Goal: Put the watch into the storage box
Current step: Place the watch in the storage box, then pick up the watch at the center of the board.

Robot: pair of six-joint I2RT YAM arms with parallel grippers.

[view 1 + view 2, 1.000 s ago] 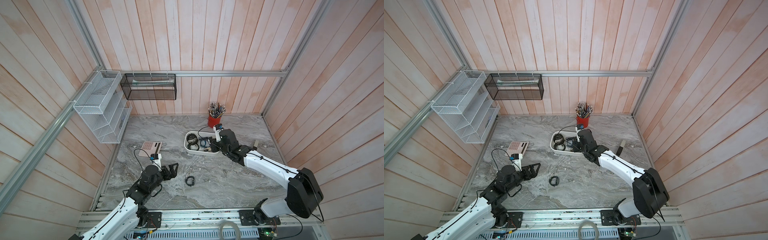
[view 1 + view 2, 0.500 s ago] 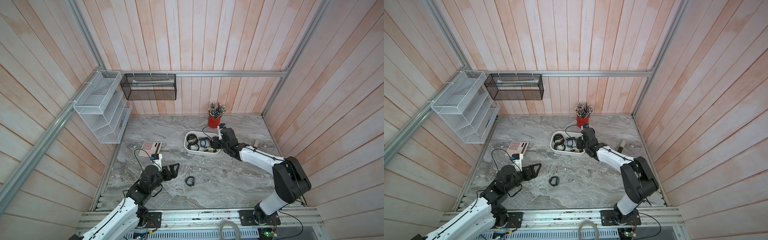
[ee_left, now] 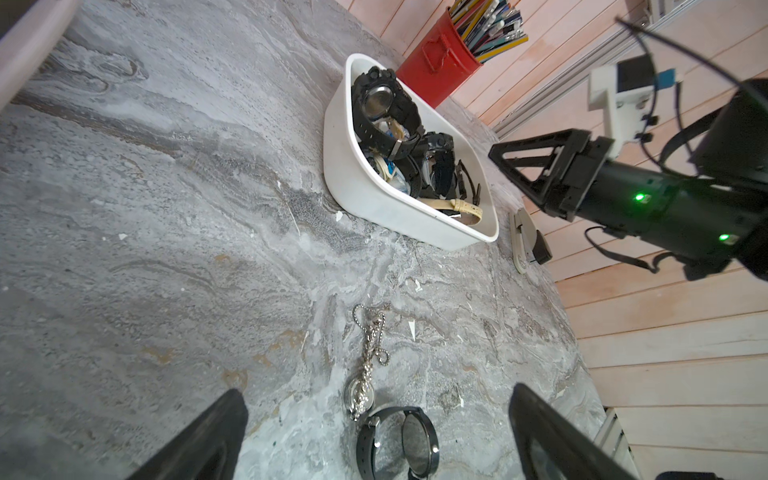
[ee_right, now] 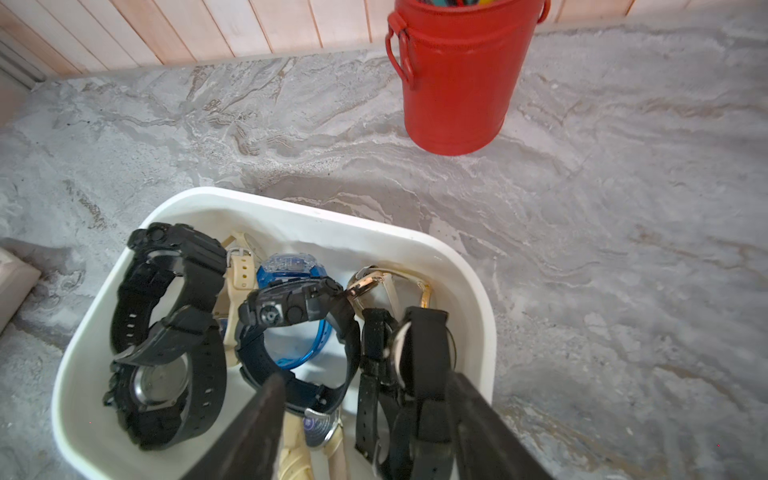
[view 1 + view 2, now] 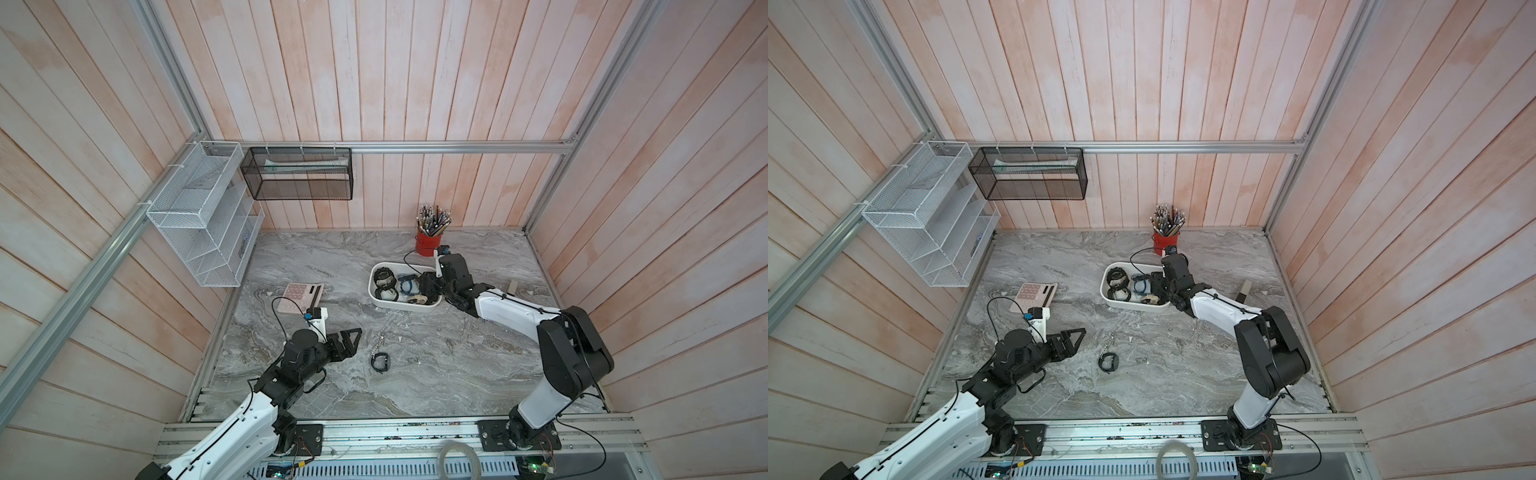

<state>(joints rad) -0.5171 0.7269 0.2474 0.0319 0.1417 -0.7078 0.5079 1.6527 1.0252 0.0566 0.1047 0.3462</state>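
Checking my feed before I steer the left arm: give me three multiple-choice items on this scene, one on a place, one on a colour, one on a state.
1. Where is the black wristwatch that lies outside the storage box?
A) on the marble table, just ahead of the left gripper
B) in the pen cup
C) on the calculator

2. What colour is the translucent watch in the storage box?
A) green
B) blue
C) red

3. How do the left gripper's jaws stand?
A) shut on a watch
B) shut, empty
C) open, empty

Answers:
1 A: both top views show it on bare marble near the fingertips.
2 B: the right wrist view shows clear blue plastic.
3 C: the left wrist view shows the fingers wide apart with nothing between them.
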